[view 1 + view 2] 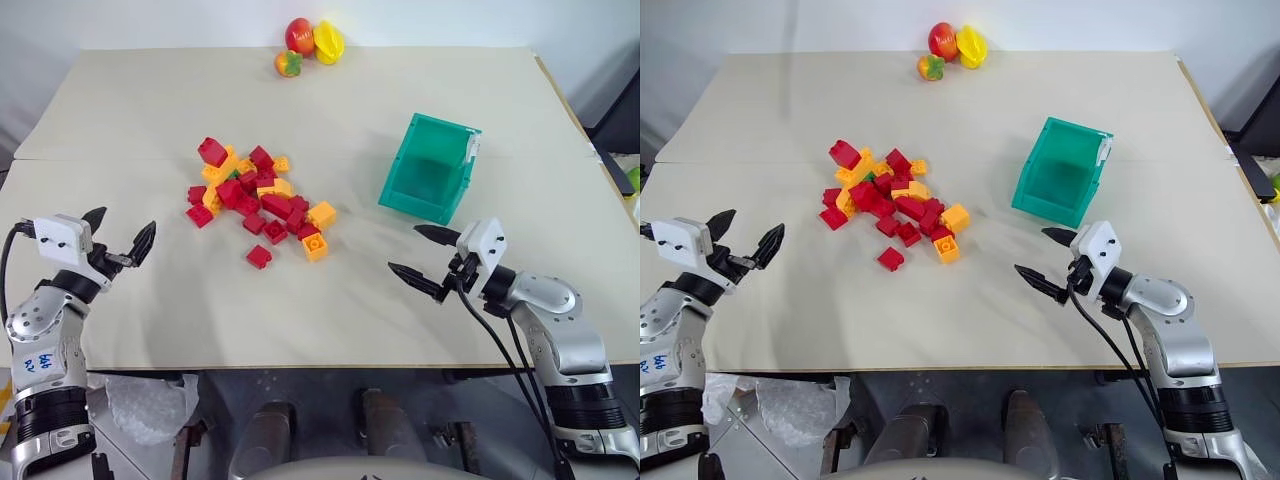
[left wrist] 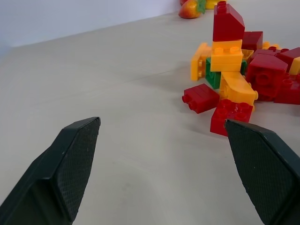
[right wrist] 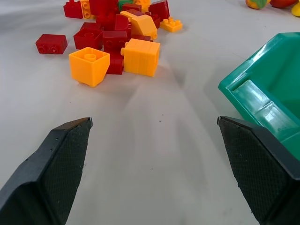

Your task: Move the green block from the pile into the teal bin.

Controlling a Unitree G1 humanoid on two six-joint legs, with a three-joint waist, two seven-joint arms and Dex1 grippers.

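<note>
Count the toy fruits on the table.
3, clustered at the table's far edge: red fruit, yellow fruit beside it, small orange fruit just in front.

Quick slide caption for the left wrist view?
Open left gripper faces the pile, green block wedged among bricks.

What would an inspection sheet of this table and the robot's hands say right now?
Surface: beige table, bare near the front.
Job's things: green block wedged in the pile; teal bin to the right, nothing seen inside.
Clutter: toy fruit at the far edge.
Grippers: left gripper and right gripper open, holding nothing.
Cables: black cables along the right arm.
Surroundings: pale wall behind.
</note>
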